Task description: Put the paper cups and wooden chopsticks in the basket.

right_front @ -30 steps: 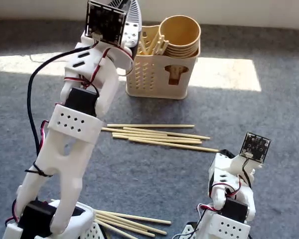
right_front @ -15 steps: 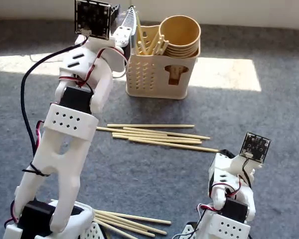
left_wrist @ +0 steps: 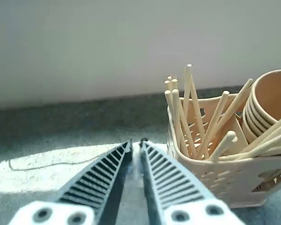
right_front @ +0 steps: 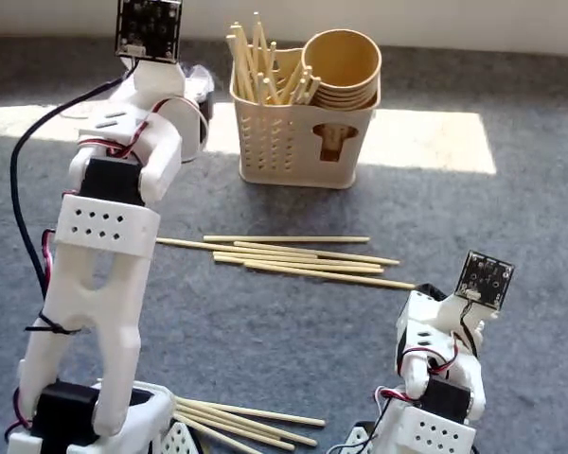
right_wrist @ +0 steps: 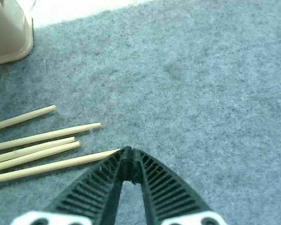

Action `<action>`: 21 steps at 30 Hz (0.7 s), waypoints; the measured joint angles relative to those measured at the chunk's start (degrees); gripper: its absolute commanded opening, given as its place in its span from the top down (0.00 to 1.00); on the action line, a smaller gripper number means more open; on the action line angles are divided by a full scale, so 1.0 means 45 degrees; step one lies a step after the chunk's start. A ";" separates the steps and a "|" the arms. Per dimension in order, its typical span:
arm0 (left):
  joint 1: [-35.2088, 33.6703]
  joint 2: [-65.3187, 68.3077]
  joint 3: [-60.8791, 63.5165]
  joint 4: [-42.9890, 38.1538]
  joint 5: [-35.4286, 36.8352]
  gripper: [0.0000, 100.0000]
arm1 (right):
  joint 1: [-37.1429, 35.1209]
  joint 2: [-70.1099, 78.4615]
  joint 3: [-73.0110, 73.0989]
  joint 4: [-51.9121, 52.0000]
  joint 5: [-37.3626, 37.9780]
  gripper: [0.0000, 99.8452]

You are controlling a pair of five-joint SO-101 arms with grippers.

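A grey carpet (right_front: 521, 218) is spread under both arms, crossed by a band of sunlight, with a pale wall behind it. A cream perforated basket (right_front: 293, 142) is stood near that wall. A nested stack of paper cups (right_front: 346, 61) is held upright in one part of the basket. A bunch of wooden chopsticks (right_front: 251, 57) is stood on end in the other part, on the side towards the left arm, with the tips leaning apart above the rim. A loose row of chopsticks (right_front: 293, 255) is laid flat on the carpet in front of the basket, well apart from it and roughly parallel to its front wall. A second small bundle (right_front: 246, 421) is laid farther from the basket, beside the left arm's base. The left gripper (left_wrist: 136, 146) is held near the basket, at its chopstick side, with its fingers drawn together and nothing between them. The right gripper (right_wrist: 129, 161) is held low over the carpet, well apart from the basket beyond the loose row, at the ends of those sticks, with its tips pressed together and nothing gripped.
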State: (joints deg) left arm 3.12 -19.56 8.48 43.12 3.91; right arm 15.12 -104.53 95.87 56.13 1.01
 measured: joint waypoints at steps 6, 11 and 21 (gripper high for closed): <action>-0.0078 -0.1426 0.0879 0.1114 0.0000 1.00 | 0.0000 0.0000 0.0000 0.0000 0.0000 0.99; -0.0098 -0.4357 0.3712 0.0938 0.0000 0.99 | 0.0000 0.0000 0.0000 0.0000 0.0000 0.99; -0.0098 -1.0139 0.9436 -0.0684 -0.0020 0.99 | 0.0000 0.0000 0.0000 0.0000 0.0000 0.99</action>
State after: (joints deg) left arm 2.68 -65.19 50.95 40.04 3.82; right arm 15.12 -104.53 95.87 56.13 1.01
